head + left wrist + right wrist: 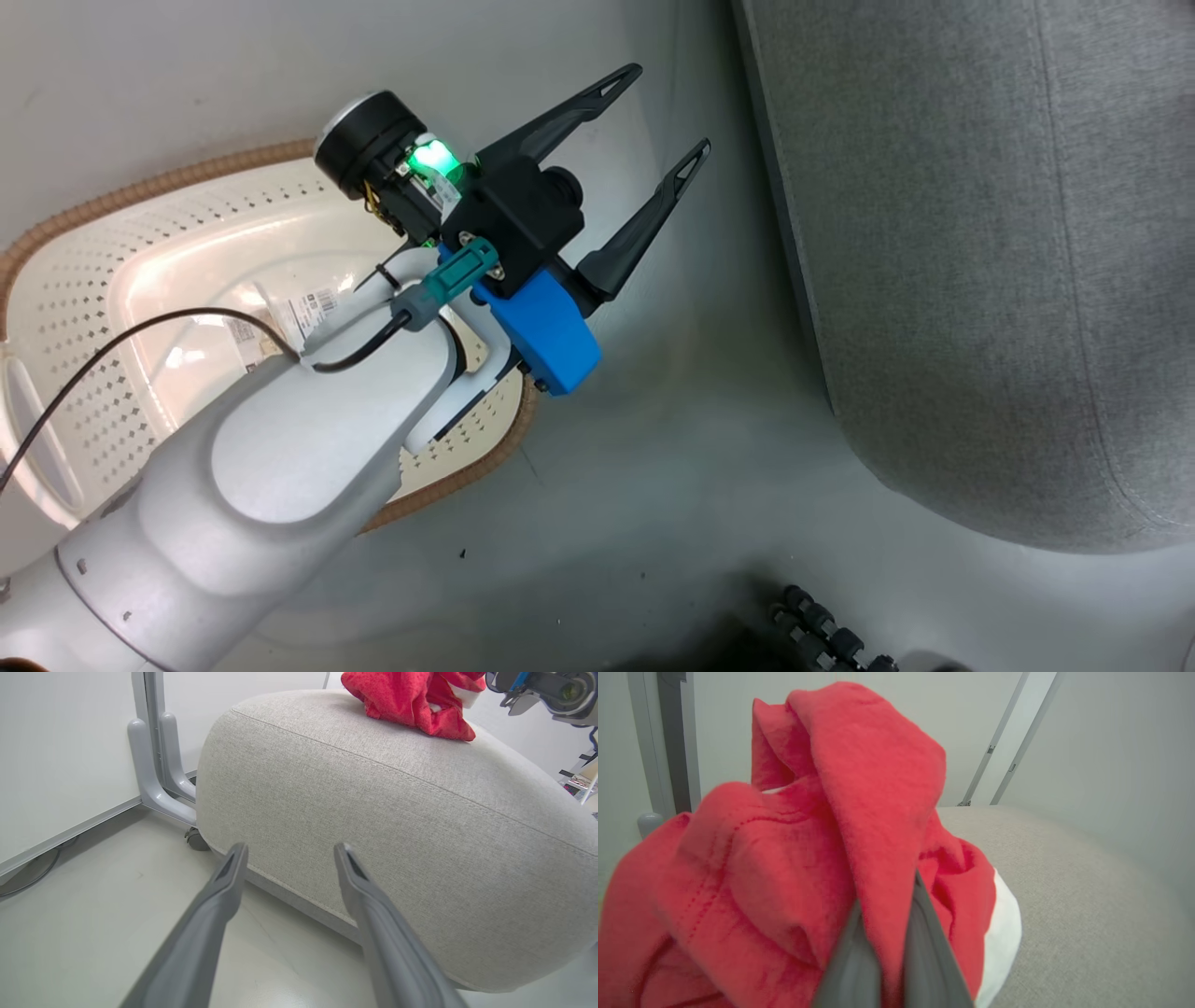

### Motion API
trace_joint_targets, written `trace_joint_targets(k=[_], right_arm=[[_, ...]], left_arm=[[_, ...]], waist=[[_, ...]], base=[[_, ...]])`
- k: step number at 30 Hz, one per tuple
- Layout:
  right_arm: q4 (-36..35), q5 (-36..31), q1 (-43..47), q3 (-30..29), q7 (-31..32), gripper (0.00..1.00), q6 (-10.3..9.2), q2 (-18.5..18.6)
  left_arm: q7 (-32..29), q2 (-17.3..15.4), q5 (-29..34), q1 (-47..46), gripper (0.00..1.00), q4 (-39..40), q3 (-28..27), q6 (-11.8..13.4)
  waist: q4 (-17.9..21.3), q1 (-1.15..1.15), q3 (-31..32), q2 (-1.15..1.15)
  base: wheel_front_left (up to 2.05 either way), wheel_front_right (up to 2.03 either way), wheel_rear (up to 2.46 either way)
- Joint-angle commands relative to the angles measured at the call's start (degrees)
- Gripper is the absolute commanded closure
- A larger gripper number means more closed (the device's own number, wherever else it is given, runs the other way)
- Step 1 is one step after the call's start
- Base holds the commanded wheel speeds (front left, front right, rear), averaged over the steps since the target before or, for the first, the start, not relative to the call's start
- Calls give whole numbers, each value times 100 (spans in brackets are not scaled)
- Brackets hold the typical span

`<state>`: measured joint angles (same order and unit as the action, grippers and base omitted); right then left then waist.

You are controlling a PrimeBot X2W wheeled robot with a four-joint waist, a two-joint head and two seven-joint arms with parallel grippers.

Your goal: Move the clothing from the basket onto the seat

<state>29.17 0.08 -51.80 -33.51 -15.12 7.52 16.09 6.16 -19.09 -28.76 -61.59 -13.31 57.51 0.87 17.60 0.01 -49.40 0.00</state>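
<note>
Left gripper (670, 107): jaws spread wide, nothing between them. In the head view its two dark fingers point toward 1 o'clock over pale grey floor (653, 467). Blue housing (546, 331) sits behind the fingers at 7 o'clock, with a green light (434, 159) on the wrist at 9 o'clock.

Left wrist view: both fingers rise from the bottom edge. The tips stand near the lower side seam of the seat (373, 826) and are apart from it.

Right gripper (889, 896): jaws closed tight on a fold of the red clothing (784, 849). The fabric is pinched between the two fingers and bunches up from 9 to 12 o'clock. A white stripe (1004, 924) shows at 4 o'clock of the grip. Grey upholstery runs off toward 3 o'clock behind it.

Clothing location: on top of the seat. In the left wrist view the red bundle sits at 1 o'clock, its lower edge touching the cushion top. The right arm's wrist (556, 690) is just beside it at 2 o'clock.

Basket (112, 308): on the floor at 8 o'clock of the left gripper, partly covered by the pale forearm (280, 448). The brown woven rim (140, 191) is visible. A barcode sticker (313, 313) lies on its inner bottom, and a black cable (121, 331) crosses above.

Seat in the head view: at 3 o'clock, well apart from the basket.

Beyond the seat, at 10 o'clock in the left wrist view: a grey metal frame leg (154, 756) and a caster (196, 840).
</note>
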Motion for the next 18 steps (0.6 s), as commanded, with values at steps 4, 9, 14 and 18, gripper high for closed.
trace_joint_targets(k=[4, 9, 14, 18], right_arm=[[-328, -38, 345, 32, -5, 0, -6, -152], [-756, -35, 848, 180, -4, 0, -6, -230], [-1189, -104, 1321, 477, -4, 0, -6, -330], [-1460, -133, 1612, 907, -4, 0, -6, -415]], left_arm=[[155, 57, -82, 123, 0, -106, 0, 30], [399, 159, -176, 276, 0, -282, -25, 40], [662, 250, -329, 519, 0, -494, -140, 105], [825, 299, -458, 781, 0, -621, -328, 188]], waist=[[2, -1, 301, 0], [-62, -1, 736, 0], [-141, -1, 1297, 0], [-237, -1, 1759, 0]], base=[[0, 0, 0], [0, 0, 0], [0, 0, 0], [0, 0, 0]])
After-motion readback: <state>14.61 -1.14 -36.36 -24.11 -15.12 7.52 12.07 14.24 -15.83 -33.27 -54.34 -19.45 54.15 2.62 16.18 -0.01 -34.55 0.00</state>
